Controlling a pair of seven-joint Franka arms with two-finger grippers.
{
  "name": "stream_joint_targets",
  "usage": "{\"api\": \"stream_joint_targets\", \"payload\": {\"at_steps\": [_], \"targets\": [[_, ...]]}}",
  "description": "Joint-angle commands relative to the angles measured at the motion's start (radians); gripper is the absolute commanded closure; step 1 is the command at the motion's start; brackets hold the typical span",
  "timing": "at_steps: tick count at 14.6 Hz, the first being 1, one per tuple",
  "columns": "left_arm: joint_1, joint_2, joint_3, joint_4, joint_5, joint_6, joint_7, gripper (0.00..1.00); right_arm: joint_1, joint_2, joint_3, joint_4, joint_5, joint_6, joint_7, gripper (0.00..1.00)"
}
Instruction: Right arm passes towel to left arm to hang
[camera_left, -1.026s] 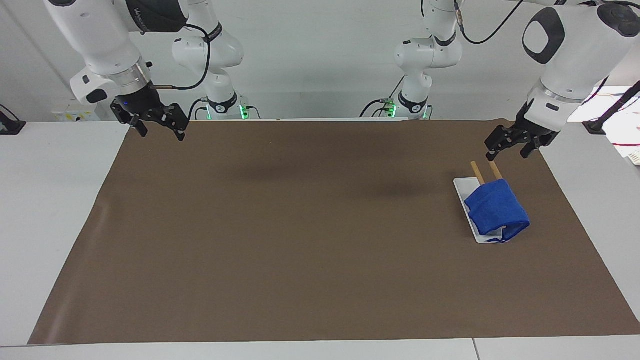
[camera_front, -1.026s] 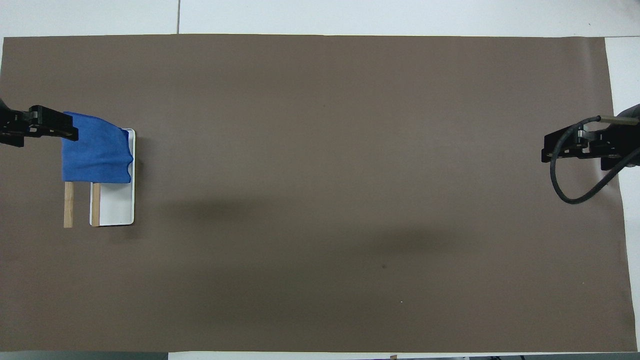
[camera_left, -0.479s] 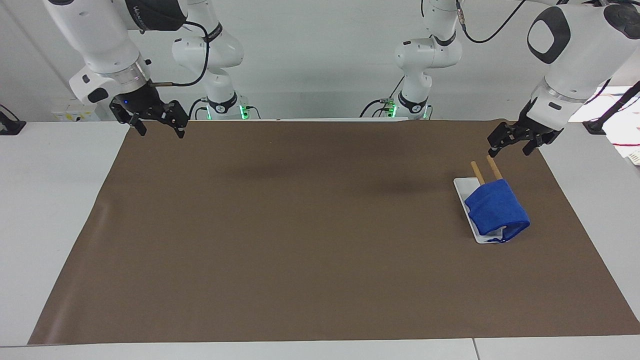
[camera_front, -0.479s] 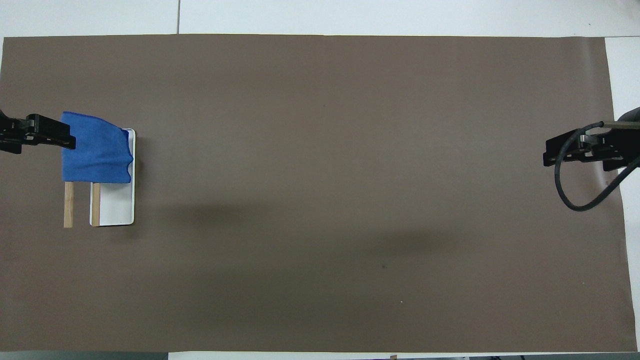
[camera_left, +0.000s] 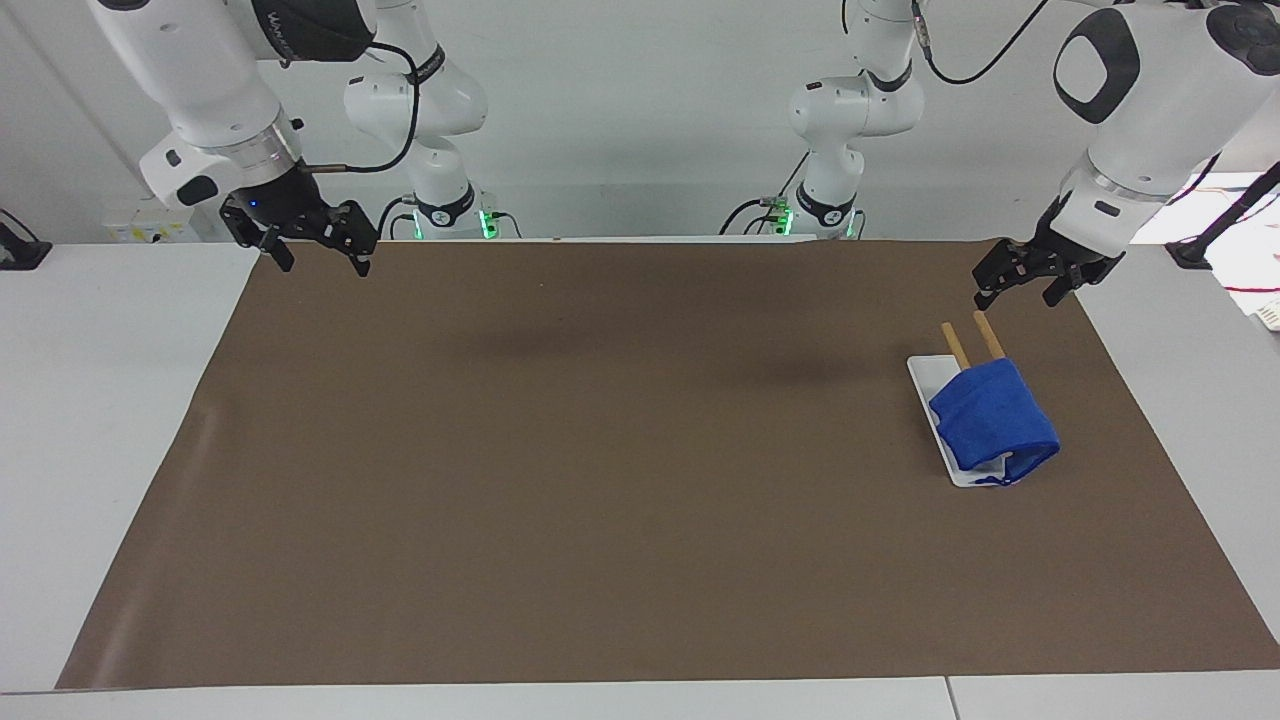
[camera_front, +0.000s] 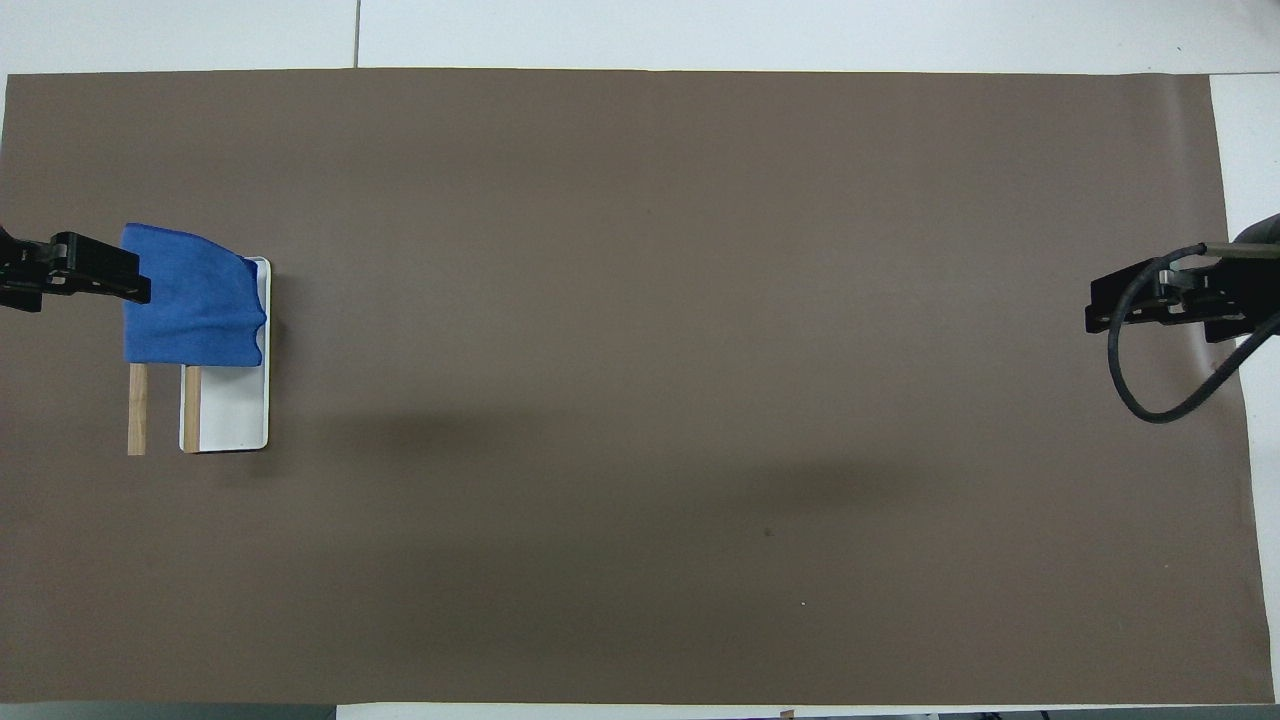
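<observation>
The bright blue towel (camera_left: 993, 415) (camera_front: 190, 310) hangs draped over two wooden bars (camera_left: 985, 333) (camera_front: 137, 410) that rise from a white base (camera_left: 925, 375) (camera_front: 235, 410), at the left arm's end of the brown mat. My left gripper (camera_left: 1015, 290) (camera_front: 100, 278) hovers open and empty over the mat beside the bars' upper ends, clear of the cloth. My right gripper (camera_left: 322, 262) (camera_front: 1130, 305), with its small blue light, hangs open and empty over the mat's edge at the right arm's end.
A brown mat (camera_left: 600, 450) (camera_front: 650, 400) covers most of the white table. A black cable (camera_front: 1150, 390) loops off the right wrist. Both arm bases stand at the robots' edge of the table.
The left gripper has shifted a little at the same height. The right gripper has hardly moved. The towel has not moved.
</observation>
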Motion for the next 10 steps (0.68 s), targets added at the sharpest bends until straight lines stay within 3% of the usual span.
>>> {"api": "stream_joint_targets", "payload": {"at_steps": [1,10], "targets": [[-0.013,-0.016,0.003,-0.002,0.02,-0.04,-0.012,0.0,-0.01,-0.019,0.005,-0.022,-0.015,0.003,-0.024,0.0],[-0.008,-0.024,0.004,-0.013,0.029,-0.045,-0.027,0.0,-0.013,-0.017,0.003,-0.014,-0.015,0.0,-0.03,0.0]]}}
